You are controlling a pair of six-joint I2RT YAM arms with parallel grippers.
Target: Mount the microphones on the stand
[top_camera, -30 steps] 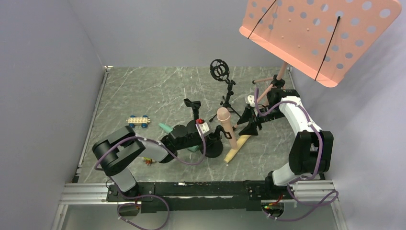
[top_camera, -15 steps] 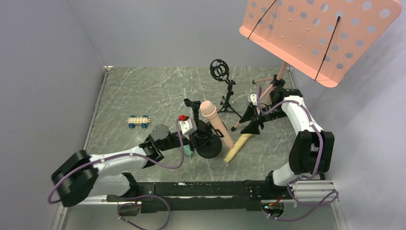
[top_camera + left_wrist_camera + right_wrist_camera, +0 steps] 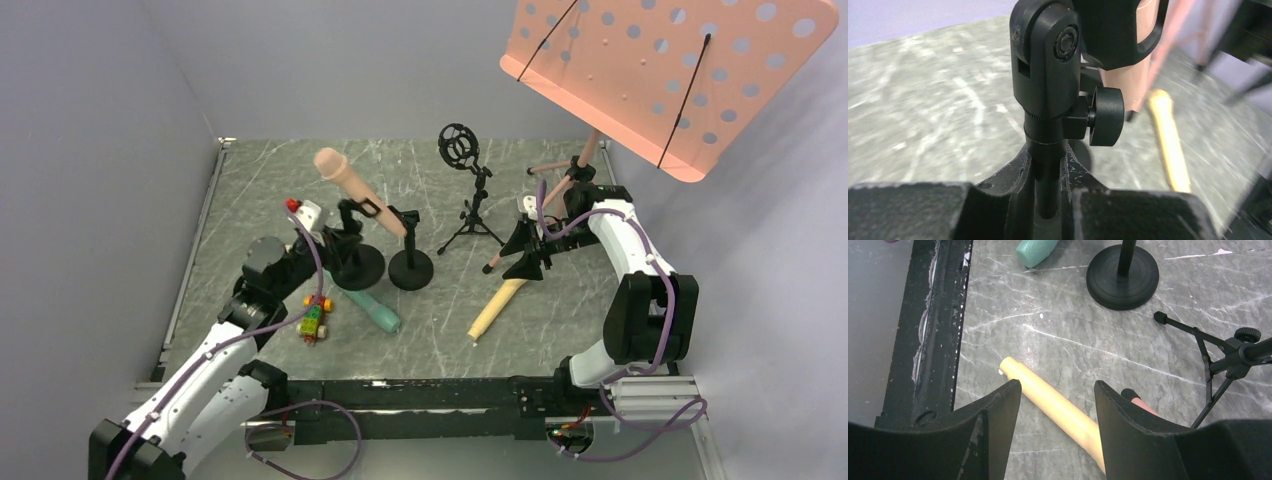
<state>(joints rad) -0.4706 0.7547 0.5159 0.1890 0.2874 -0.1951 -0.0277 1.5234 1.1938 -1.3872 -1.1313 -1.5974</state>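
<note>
The pink microphone (image 3: 348, 183) already sits in the clip of a round-based stand (image 3: 356, 266) at the left middle of the table (image 3: 260, 190), tilted with its head up toward the far left. The left gripper (image 3: 1046, 167) has its fingers (image 3: 1009, 176) pinched on that stand's thin post just below the clip hinge. That grip high on the post probably serves to steady or place the loaded stand without disturbing the microphone. The left arm reaches from the near left corner out toward the far side, its wrist raised and level with the post. The teal microphone (image 3: 371, 306) lies flat just near of this stand, beside a toy car (image 3: 315, 321). A second round stand (image 3: 410, 268) with an empty clip stands just to the right, and a tripod stand (image 3: 470, 215) is farther right. The yellow microphone (image 3: 1055, 407) lies flat at the near right. The right gripper (image 3: 1057, 388) hangs over it with fingers spread wide on either side of its shaft, not touching it as far as the wrist view shows, which looks like a line-up for a pick. The right arm arches up from its base and bends back down, gripper pointing more level than down. Two microphones remain to mount.
</note>
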